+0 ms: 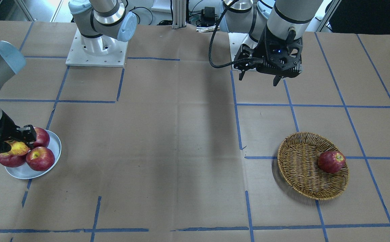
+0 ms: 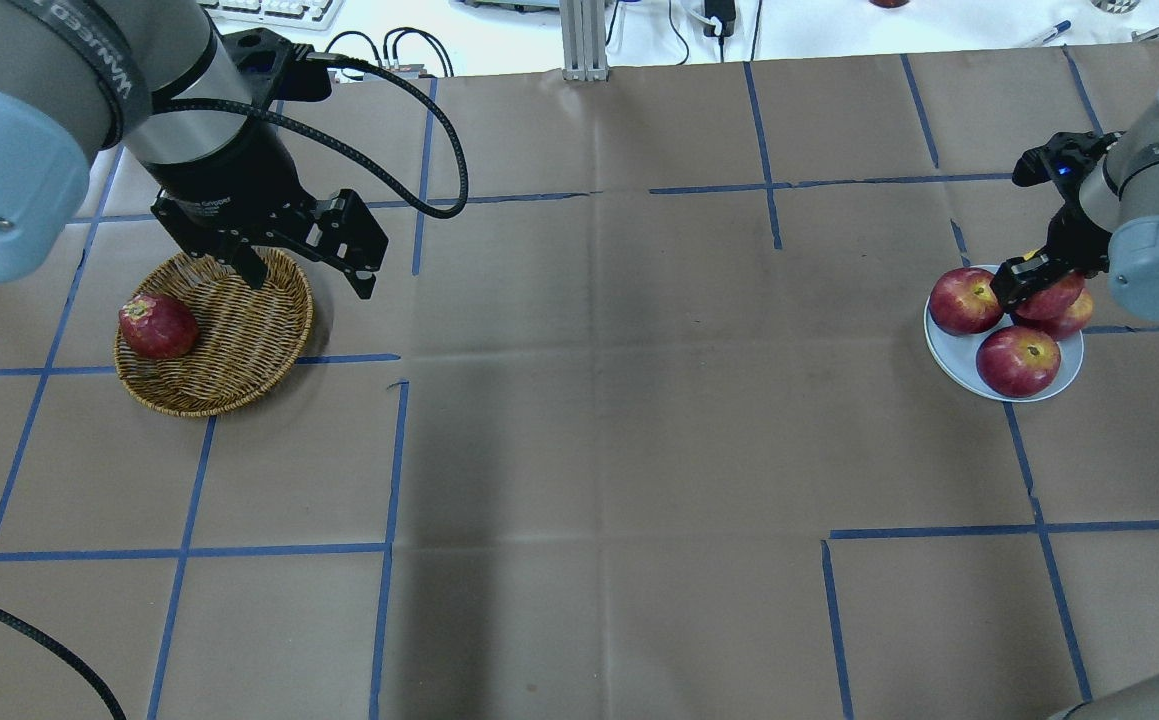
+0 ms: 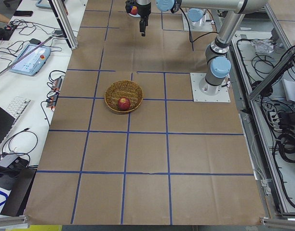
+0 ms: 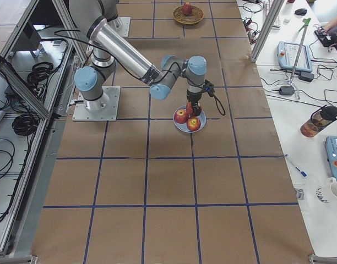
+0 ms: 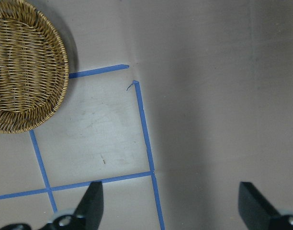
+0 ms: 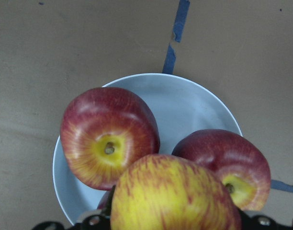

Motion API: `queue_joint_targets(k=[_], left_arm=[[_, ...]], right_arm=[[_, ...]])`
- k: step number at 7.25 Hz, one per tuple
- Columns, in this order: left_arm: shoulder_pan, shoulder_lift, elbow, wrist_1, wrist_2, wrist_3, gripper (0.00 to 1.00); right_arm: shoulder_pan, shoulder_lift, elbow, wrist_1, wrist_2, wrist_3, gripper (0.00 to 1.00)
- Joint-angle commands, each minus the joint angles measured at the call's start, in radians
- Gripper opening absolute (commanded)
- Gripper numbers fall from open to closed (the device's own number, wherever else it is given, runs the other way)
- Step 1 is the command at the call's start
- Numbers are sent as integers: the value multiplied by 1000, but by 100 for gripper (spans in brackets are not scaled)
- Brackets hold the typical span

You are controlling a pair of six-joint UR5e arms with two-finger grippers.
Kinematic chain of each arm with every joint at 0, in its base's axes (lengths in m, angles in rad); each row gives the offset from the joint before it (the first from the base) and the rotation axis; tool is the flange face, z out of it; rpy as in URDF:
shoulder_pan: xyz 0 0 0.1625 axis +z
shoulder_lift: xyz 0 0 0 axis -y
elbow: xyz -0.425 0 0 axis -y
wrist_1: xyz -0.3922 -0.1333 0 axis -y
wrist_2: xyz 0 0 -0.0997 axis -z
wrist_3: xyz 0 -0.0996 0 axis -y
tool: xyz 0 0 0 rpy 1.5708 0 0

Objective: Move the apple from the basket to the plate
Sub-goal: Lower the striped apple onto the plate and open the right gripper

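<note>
Over the papered table [image 1: 181,151], we pinch the apple [image 6: 175,196] in our right gripper [image 1: 16,145] above the crowded plate [image 6: 194,105], apparently seeking a gap; our left gripper [image 5: 170,206] hangs spread near the basket [image 5: 27,62].

The apple [image 6: 175,196] in the right gripper [image 6: 177,218]'s jaws is yellow with red streaks. The other apples [image 6: 108,136] under the jaws are dark red, yellow round the stems, and the plate [image 6: 194,103] is pale blue. The basket [image 2: 239,350] is a tan-brown weave, and the table [image 2: 589,400] is brown with blue tape lines [image 2: 395,450].
</note>
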Motion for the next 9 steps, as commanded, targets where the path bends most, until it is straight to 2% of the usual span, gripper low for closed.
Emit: queue_joint_targets(k=[1, 2, 4, 7, 9], left_arm=[[-1, 0, 0, 0, 0, -4, 99], [0, 0, 0, 2, 1, -4, 99], [-1, -2, 0, 2, 1, -5, 99], [-1, -2, 0, 2, -1, -7, 99], [-1, -2, 0, 0, -1, -7, 99]], right_arm=[[-5, 9, 2, 10, -2, 2, 65], [-8, 9, 5, 7, -3, 2, 70], [-9, 9, 3, 3, -3, 4, 100], [-6, -29, -41, 20, -29, 8, 100], [12, -107, -101, 117, -2, 12, 100]])
